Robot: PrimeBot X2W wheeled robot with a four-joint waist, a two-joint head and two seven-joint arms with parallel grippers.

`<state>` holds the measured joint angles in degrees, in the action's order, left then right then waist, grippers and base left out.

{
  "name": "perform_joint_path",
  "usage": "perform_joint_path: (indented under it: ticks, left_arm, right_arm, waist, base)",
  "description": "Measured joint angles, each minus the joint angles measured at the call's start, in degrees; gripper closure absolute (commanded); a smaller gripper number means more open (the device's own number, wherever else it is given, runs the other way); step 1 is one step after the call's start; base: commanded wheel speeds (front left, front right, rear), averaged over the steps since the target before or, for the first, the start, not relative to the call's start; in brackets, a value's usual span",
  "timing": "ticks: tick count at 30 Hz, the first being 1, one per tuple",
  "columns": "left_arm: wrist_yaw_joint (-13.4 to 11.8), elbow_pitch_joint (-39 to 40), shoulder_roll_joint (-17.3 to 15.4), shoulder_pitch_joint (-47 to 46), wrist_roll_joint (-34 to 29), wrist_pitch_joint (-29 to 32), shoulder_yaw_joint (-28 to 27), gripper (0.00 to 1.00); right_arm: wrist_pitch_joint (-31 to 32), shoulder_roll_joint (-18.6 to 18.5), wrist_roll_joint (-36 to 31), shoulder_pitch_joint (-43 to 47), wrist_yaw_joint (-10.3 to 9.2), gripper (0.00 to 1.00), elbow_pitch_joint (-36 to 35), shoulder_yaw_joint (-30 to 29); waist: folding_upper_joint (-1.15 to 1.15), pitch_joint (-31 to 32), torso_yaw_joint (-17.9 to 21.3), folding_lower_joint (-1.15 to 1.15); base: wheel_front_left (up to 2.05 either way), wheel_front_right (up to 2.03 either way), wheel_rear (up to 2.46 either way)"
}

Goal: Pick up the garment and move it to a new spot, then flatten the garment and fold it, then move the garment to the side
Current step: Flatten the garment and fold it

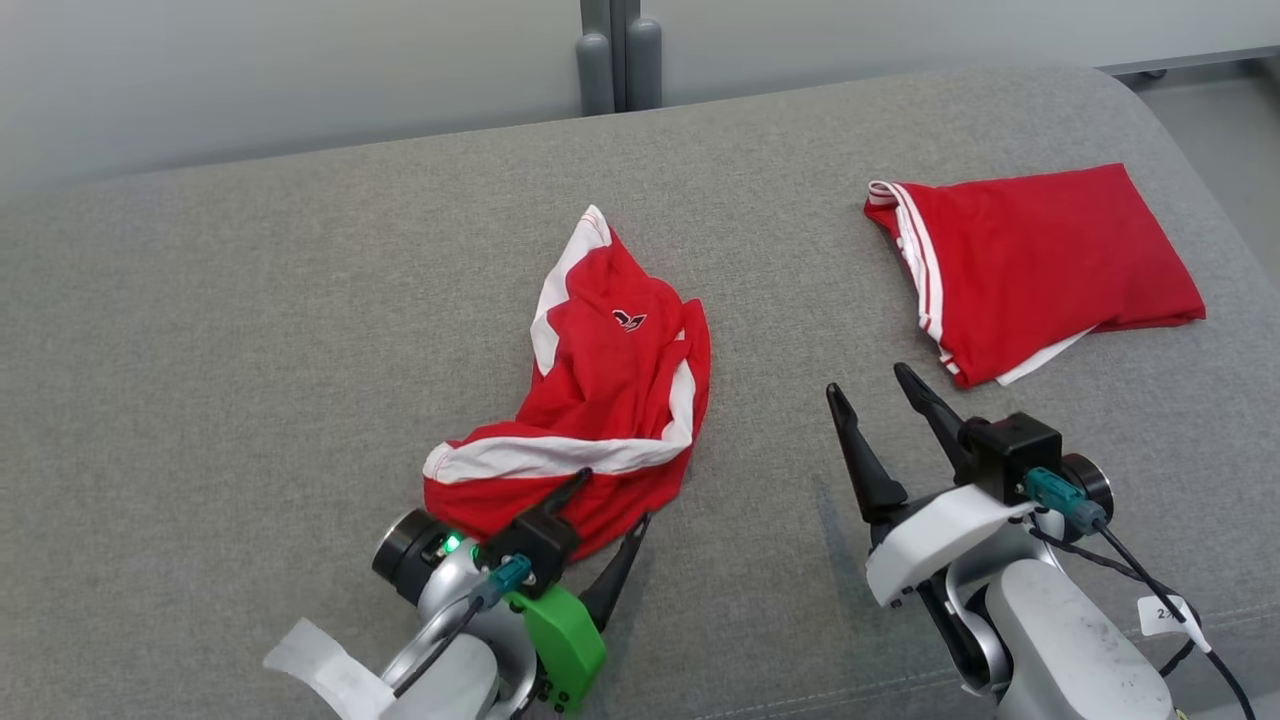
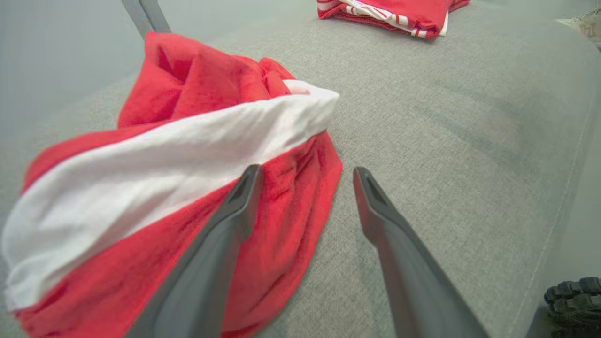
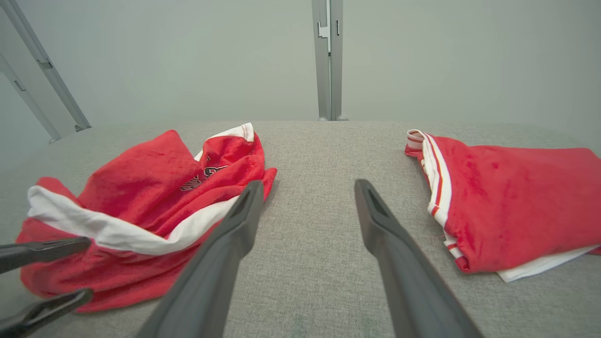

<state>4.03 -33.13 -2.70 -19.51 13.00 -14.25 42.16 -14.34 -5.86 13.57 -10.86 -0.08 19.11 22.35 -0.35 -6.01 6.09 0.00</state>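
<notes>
- My left gripper (image 1: 614, 496) stands spread at the lower centre, holding nothing.
- The garment (image 1: 610, 390) looks soft, light and limp; I would pinch its white band (image 1: 540, 458).

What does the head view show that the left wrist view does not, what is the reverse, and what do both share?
Head view, not left wrist view: the open right hand, and the logo on the crumpled garment.
Left wrist view, not head view: a dark ridged object at the lower right corner, too cropped to name.
Both: the crumpled garment, the folded garment beyond it, the grey cushion, and the open left hand, one finger over the crumpled garment's edge.
</notes>
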Motion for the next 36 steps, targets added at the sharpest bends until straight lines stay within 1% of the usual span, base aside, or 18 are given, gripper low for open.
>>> perform_joint_path:
  ticks: [3, 6, 11, 14, 18, 20, 22, 24, 26, 28, 31, 34, 36]
  left_arm:
    - [0.0, 3.2, 0.0, 0.0, 0.9, 0.0, -1.3, 0.00]
    - [-0.1, 8.1, 0.0, 0.0, 1.4, -0.2, -2.6, 0.00]
    - [-1.7, 13.8, 0.0, 0.9, 4.3, -0.2, -6.9, 0.00]
    - [-2.0, 13.4, -0.4, 3.0, 6.5, -0.2, -9.1, 0.00]
    - [-2.0, 12.0, -3.0, 6.1, 10.4, -0.1, -12.2, 0.00]
    - [-1.4, 11.4, -4.0, 6.8, 12.5, 0.7, -13.7, 0.00]
    - [-0.5, 10.8, -4.4, 7.1, 15.5, 2.4, -14.9, 0.00]
    - [0.9, 9.6, -4.7, 7.2, 17.7, 4.8, -15.2, 0.00]
    - [1.6, 9.0, -5.4, 7.2, 19.3, 6.8, -15.4, 0.00]
    - [1.9, 8.3, -5.6, 7.2, 22.4, 8.8, -16.4, 0.00]
    - [2.0, 8.0, -6.2, 7.0, 23.4, 11.3, -16.7, 0.00]
    - [2.4, 8.1, -6.7, 6.1, 26.1, 13.9, -17.5, 0.00]
    - [2.5, 8.1, -7.5, 5.2, 26.5, 15.1, -17.8, 0.00]
  right_arm:
    - [0.0, 0.0, 0.0, 0.4, 0.01, 0.00, 0.0, 0.0]
    - [0.0, 0.0, 0.0, 1.0, 0.00, 0.00, 0.2, -0.1]
    - [0.0, -0.1, 0.0, 1.3, 0.00, 0.00, 0.5, -0.2]
    - [0.0, -0.3, 0.0, 2.2, 0.01, 0.00, 0.8, -0.3]
    - [0.0, -0.4, 0.0, 2.3, 0.07, 0.00, 1.1, 0.1]
    - [0.0, -0.5, 0.0, 2.4, 0.07, 0.00, 1.1, 0.1]
    - [0.0, -0.5, 0.0, 2.5, 0.08, 0.00, 1.1, 0.3]
    - [0.0, -0.5, -0.1, 2.8, 0.10, 0.00, 1.1, 0.3]
    - [0.0, -0.6, -0.1, 2.9, 0.35, 0.00, 1.2, 0.7]
    - [0.0, -0.5, -0.3, 2.9, 0.73, 0.00, 1.2, 1.2]
    - [0.0, -0.6, -0.5, 2.9, 0.74, 0.00, 1.1, 1.4]
    - [0.0, -0.9, -0.5, 2.9, 0.74, 0.00, 1.1, 1.5]
    - [0.0, -1.1, -0.5, 2.9, 0.74, 0.00, 1.1, 1.4]
  waist:
    - [0.00, 0.5, -0.5, 0.00]
    - [0.00, 0.9, -0.9, 0.00]
    - [0.00, 2.0, -1.5, 0.00]
    - [0.00, 2.8, -1.8, 0.00]
    - [0.00, 3.7, -2.1, 0.00]
    - [0.00, 4.0, -2.1, 0.00]
    - [0.00, 4.0, -2.0, 0.00]
    - [0.00, 4.1, -1.9, 0.00]
    - [0.00, 4.1, -1.7, 0.00]
    - [0.00, 3.9, -1.3, 0.00]
    - [0.00, 3.6, -0.6, 0.00]
    - [0.00, 3.0, 0.1, 0.00]
    - [0.00, 2.5, 0.5, 0.00]
  base:
    - [0.00, 0.00, 0.00]
    - [0.00, 0.00, 0.00]
    - [0.00, 0.00, 0.00]
    - [0.00, 0.00, 0.00]
    - [0.00, 0.00, 0.00]
    - [0.00, 0.00, 0.00]
    - [0.00, 0.00, 0.00]
    - [0.00, 0.00, 0.00]
    - [0.00, 0.00, 0.00]
    - [0.00, 0.00, 0.00]
    - [0.00, 0.00, 0.00]
    - [0.00, 0.00, 0.00]
    - [0.00, 0.00, 0.00]
